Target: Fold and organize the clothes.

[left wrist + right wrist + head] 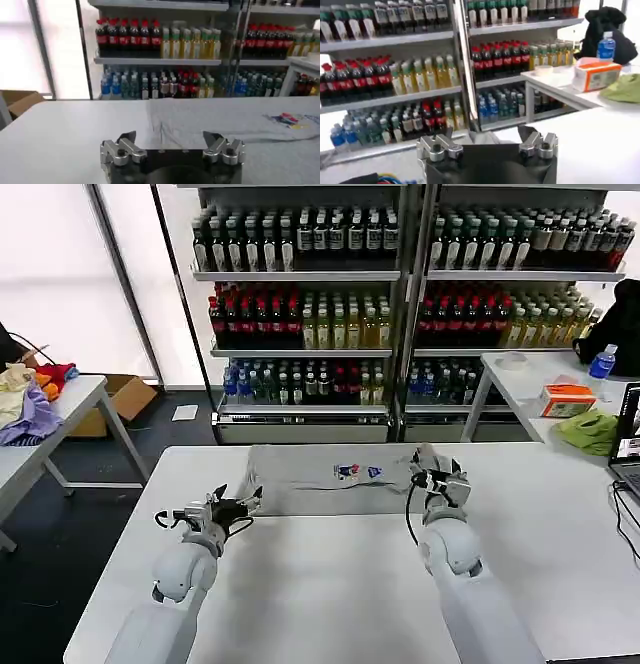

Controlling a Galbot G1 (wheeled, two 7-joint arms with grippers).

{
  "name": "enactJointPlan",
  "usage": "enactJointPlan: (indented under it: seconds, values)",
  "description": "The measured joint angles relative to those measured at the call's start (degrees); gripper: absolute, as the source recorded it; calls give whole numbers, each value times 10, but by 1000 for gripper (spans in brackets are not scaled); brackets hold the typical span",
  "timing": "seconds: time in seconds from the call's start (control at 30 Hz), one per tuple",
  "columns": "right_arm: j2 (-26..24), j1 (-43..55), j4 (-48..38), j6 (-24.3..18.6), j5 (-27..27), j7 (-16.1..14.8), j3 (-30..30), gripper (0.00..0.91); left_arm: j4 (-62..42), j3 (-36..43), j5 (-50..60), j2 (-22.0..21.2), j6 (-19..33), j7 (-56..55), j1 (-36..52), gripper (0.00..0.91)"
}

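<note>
One light grey T-shirt (325,479) lies flattened across the far centre of the white table (330,584), chest print facing up, apparently spread for folding. Left gripper (243,506), jaws apart and empty, sits at the garment's lower-left corner, seemingly placed to take that edge. Right gripper (432,469), jaws likewise apart, hovers at the shirt's right end, holding nothing.

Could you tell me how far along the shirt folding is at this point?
Partly done, apparently: the grey T-shirt lies as a flat band across the table's far side, print up. Nothing is in hand: the left gripper sits open at its left end, the right gripper open at its right end. Further folds and stacking remain.
</note>
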State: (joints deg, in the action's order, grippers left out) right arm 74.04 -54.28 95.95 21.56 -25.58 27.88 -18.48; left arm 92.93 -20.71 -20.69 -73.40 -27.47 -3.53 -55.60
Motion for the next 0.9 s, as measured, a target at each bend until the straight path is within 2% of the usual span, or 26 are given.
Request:
enactJointPlan:
  seconds: [0.3,0.63,0.9]
  values:
    - [-17,-25,19,27,1,10,-7,907,5,-3,-2,5,-12,-4,-3,907]
    - [-16,-31,14,71,-15,39,-11,907,3,-5,-3,6,-26,1,-3,907]
    - [-9,-30,3,87,-20,42,-8,907,-9,-5,-5,5,-33,1,7,907]
